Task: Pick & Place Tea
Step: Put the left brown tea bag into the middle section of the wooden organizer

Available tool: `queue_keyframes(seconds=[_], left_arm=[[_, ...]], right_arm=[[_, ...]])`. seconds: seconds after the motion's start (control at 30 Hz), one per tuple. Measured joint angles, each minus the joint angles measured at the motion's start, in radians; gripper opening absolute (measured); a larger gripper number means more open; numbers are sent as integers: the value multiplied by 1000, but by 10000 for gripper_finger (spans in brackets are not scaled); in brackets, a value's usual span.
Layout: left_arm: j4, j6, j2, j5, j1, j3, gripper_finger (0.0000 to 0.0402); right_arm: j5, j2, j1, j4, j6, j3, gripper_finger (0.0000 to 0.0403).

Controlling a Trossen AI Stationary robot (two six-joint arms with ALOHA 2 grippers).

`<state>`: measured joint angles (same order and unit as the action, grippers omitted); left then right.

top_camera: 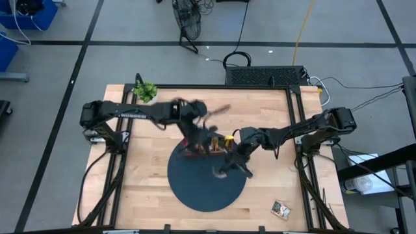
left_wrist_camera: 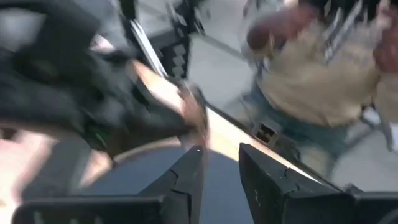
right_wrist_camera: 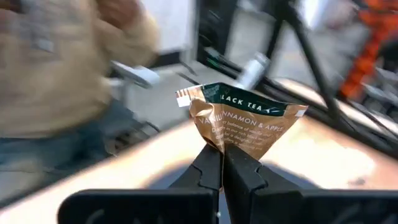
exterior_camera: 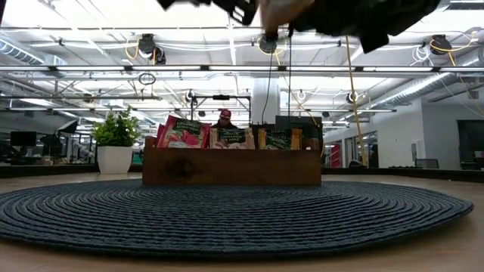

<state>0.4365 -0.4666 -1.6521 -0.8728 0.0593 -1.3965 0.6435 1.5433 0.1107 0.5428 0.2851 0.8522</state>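
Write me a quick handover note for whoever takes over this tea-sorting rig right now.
Right gripper: shut on a beige-and-dark-green black tea sachet, held above the round dark woven mat.
Left gripper: open, empty, also raised over the mat.
Brown wooden tray on the mat holds red, beige and green-labelled sachets upright.
One loose sachet lies on the table near the front right corner.
Left: place the held sachet in the tray, then fetch the loose one.

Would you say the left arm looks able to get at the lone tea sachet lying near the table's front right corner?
Probably not easily: the sachet lies well across the table from the left gripper, on the right arm's side. Part of the mat and some bare tabletop lie between.
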Motion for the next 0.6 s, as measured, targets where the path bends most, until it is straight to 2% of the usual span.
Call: queue_keyframes(seconds=[0.13,0.23,0.3,0.37,0.43,0.5,0.6], left_arm=[[-188,38,38,-160,128,132,85],[-464,136,40,-311,213,257,70],[-687,277,29,-389,238,341,62],[-894,393,16,-368,223,405,57],[-994,454,13,-334,205,459,53],[-1021,448,13,-270,197,480,51],[-1000,425,13,-245,208,487,53]], right_arm=[[-121,0,-42,-70,23,-1,1],[-114,0,-81,-59,26,-1,1],[-114,-1,-110,-58,44,-1,1],[-114,-1,-138,-44,51,-1,1],[-87,0,-161,-21,73,0,2],[-42,6,-180,-1,78,0,2],[-13,8,-194,18,80,0,2]])
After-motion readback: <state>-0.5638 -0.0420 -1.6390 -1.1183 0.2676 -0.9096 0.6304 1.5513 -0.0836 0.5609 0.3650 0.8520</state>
